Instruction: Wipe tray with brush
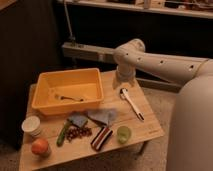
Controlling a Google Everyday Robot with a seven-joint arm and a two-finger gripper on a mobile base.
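The yellow-orange tray (48, 80) sits on the back left of the small wooden table (150, 127). A thin dark utensil (70, 98) lies inside it. The white brush (132, 104) lies flat on the table to the right of the tray, its rounded head toward the back. My arm (150, 60) reaches in from the right and bends down at the table's back edge. My gripper (122, 85) hangs at the arm's end, high above the brush's head and right of the tray.
In front of the tray lie grey-blue cloths (102, 116), a red-and-black striped block (101, 137), a green cup (123, 134), a dark cluster (79, 132), a green vegetable (63, 134), a white cup (31, 126) and an orange fruit (40, 146). A dark wall stands on the left.
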